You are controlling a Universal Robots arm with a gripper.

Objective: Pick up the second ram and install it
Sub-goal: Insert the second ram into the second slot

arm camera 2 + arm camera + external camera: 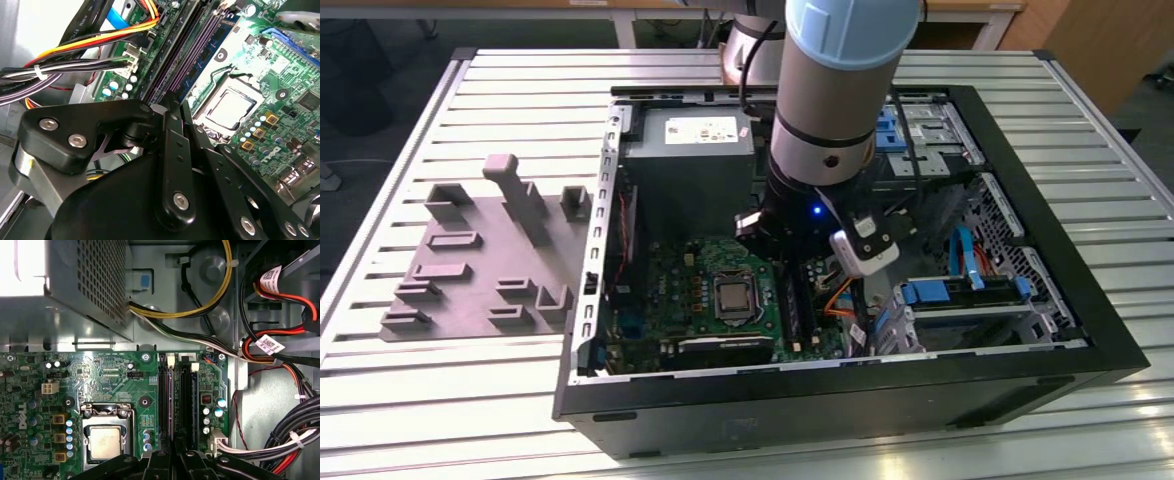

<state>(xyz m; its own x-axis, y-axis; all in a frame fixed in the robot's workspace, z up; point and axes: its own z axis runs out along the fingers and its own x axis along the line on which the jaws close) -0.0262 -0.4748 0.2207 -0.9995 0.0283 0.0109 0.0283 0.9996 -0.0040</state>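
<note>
fingers (175, 452) – clenched on second ram (171, 405) | ram upright in memory slots (187, 395)

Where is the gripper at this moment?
The gripper is inside the open case, low over the memory slots, just to the exterior view's right of the CPU. The first wrist view shows its tip at one end of the slots.

the arm (834, 90) has a pale blue cap over silver-grey tube; its black gripper (172, 165) linkages carry silver screws.
</note>
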